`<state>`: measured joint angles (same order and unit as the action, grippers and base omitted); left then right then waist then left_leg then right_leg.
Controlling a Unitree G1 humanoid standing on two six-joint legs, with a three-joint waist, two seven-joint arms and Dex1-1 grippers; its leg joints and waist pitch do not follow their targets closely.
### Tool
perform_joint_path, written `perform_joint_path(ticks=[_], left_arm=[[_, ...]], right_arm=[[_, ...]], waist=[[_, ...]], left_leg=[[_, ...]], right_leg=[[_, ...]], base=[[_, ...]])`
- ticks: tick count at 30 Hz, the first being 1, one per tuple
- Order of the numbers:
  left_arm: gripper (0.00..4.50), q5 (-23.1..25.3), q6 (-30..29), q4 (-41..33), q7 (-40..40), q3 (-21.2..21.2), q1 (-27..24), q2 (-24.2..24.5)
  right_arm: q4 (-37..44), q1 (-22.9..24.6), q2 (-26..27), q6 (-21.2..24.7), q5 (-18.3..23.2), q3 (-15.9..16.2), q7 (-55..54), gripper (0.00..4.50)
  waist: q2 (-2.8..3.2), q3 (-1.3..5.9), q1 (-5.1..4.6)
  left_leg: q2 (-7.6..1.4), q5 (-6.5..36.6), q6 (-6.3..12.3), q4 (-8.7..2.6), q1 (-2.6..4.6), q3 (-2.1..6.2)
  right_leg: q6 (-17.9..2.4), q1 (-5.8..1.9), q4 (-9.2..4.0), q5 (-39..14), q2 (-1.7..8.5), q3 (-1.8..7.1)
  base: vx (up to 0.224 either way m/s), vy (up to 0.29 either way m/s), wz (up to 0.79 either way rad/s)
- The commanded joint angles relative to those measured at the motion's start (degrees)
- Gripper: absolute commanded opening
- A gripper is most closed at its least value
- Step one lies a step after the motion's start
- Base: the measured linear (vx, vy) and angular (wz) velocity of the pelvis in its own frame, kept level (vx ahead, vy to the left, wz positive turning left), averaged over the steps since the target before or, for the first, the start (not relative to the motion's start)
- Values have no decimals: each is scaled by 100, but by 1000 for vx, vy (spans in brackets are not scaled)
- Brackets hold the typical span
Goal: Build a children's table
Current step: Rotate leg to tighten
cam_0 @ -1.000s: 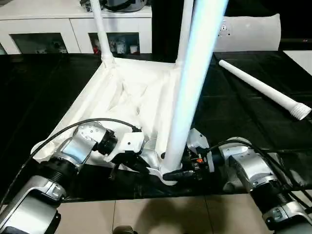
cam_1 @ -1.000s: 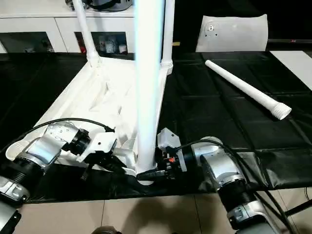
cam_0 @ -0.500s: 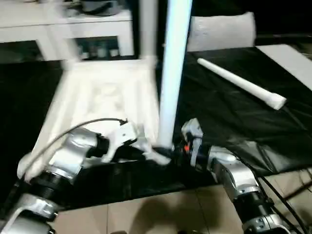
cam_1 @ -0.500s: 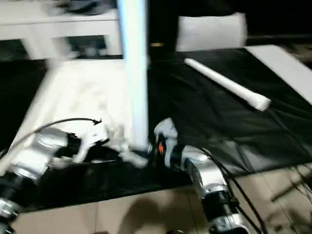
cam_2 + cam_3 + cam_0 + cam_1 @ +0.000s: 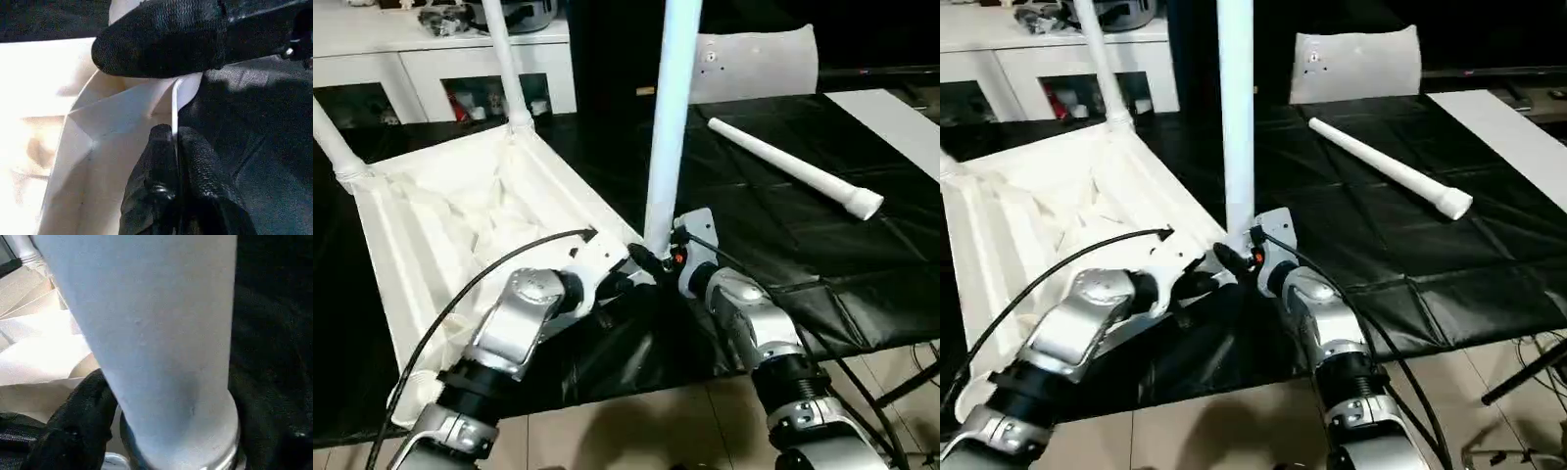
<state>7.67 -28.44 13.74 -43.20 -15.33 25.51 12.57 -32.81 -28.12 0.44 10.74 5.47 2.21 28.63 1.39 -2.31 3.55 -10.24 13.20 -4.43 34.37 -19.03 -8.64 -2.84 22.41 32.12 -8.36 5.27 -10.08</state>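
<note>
Upright legs at the upturned children's table corners block sideways passes. The black desk to its right lies open between it and a loose leg.

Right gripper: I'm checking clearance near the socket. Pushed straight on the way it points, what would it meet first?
Probably the upright leg: it stands right ahead of the right gripper, just above its socket.
</note>
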Motion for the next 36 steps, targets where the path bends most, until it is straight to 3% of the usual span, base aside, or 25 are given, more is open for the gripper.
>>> perform_joint_path(ticks=[1,8,13,15,20,25,26,33,34,36], left_arm=[[0,106,258,77,-7,-68,201,77],[0,-56,717,199,-651,-215,175,468],[0,-217,1433,496,-1557,-440,232,933],[0,-306,1792,564,-2065,-550,241,1111],[0,-493,2242,684,-3159,-799,404,1464],[0,-436,2598,906,-3567,-982,571,1595],[0,-422,2713,989,-3688,-1028,618,1609],[0,-354,3082,1229,-4159,-1266,786,1661],[0,-336,3126,1260,-4175,-1294,806,1659],[0,-307,3220,1333,-4212,-1325,841,1646]], right_arm=[[-58,226,159,-9,101,289,339,386],[574,512,-279,-179,395,251,1124,443],[890,613,-1030,-419,555,378,2379,443],[979,598,-1339,-368,590,461,2865,443],[1007,474,-1903,-321,638,668,3830,443],[975,412,-2097,-546,564,903,4312,443],[969,402,-2133,-601,536,988,4426,443],[784,302,-2117,-982,368,1227,4692,443],[751,283,-2106,-995,374,1253,4736,416],[741,259,-2083,-951,447,1285,4822,416]], waist=[[39,310,30],[35,346,49],[35,353,113],[14,349,182],[9,358,323],[15,369,460],[43,367,472],[33,387,506],[34,381,508],[33,378,521]], left_leg=[[-288,1041,337,-447,-62,96],[-304,778,444,-440,-106,96],[-318,650,572,-424,-110,78],[-321,695,571,-426,-84,72],[-372,557,556,-427,-68,55],[-368,553,494,-418,-55,41],[-371,566,484,-418,-52,41],[-384,555,394,-421,-63,47],[-380,586,397,-422,-61,45],[-374,604,399,-419,-61,40]], right_leg=[[-179,-308,-512,-2610,491,383],[-366,-362,-432,-2105,499,419],[-482,-342,-381,-1838,478,436],[-452,-339,-399,-2001,485,435],[-582,-318,-337,-1791,493,459],[-536,-311,-340,-1910,498,459],[-536,-307,-349,-1919,499,459],[-561,-320,-321,-1789,504,460],[-582,-319,-327,-1820,496,454],[-546,-326,-337,-1903,497,454]], base=[[0,0,0],[0,0,0],[0,0,0],[0,0,0],[0,0,0],[0,0,0],[0,0,0],[0,0,0],[0,0,0],[0,0,0]])
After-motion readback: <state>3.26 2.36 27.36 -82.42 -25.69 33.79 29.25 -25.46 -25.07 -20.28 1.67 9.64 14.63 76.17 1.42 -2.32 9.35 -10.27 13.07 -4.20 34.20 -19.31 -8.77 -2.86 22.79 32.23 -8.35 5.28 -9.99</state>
